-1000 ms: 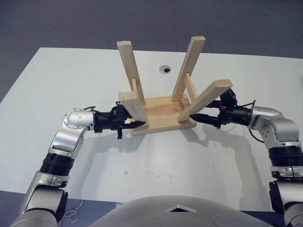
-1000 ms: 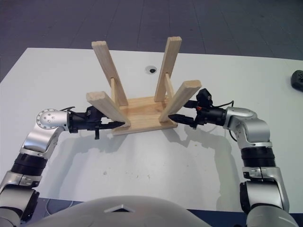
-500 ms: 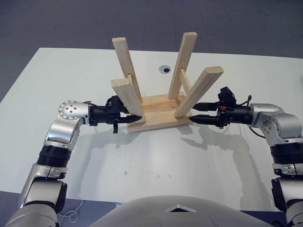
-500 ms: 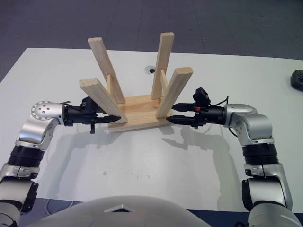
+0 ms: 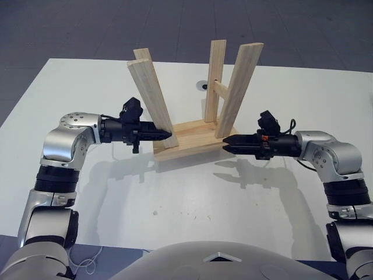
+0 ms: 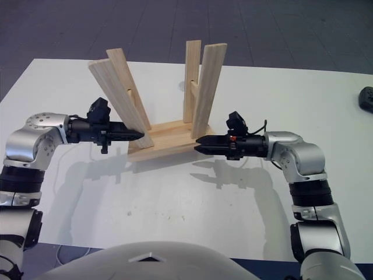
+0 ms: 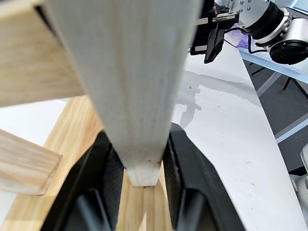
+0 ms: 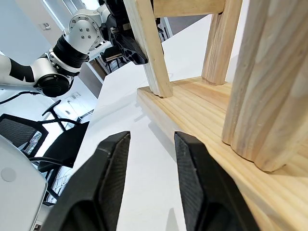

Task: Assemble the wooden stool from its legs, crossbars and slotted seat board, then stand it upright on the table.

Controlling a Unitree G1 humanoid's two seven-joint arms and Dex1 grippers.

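Note:
The wooden stool [image 5: 192, 135] is upside down over the white table [image 5: 186, 198], seat board lowest and legs pointing up. A crossbar [image 5: 221, 87] joins the two right legs. My left gripper [image 5: 167, 135] is shut on the foot of the near left leg [image 5: 150, 93], where it meets the board; in the left wrist view its black fingers [image 7: 108, 173] press both sides of that leg [image 7: 130, 86]. My right gripper [image 5: 227, 142] is open at the board's right end. In the right wrist view its fingers [image 8: 113, 163] stand apart beside the board's edge [image 8: 192, 110], holding nothing.
A small round hole [image 5: 201, 86] sits in the table behind the stool. A dark object [image 6: 366, 96] lies at the table's far right edge. Bare white table stretches in front of the stool, between my arms.
The stool has turned and its legs now lean farther back. My left gripper rose and swung with the leg it holds. My right gripper shifted left along the board's end.

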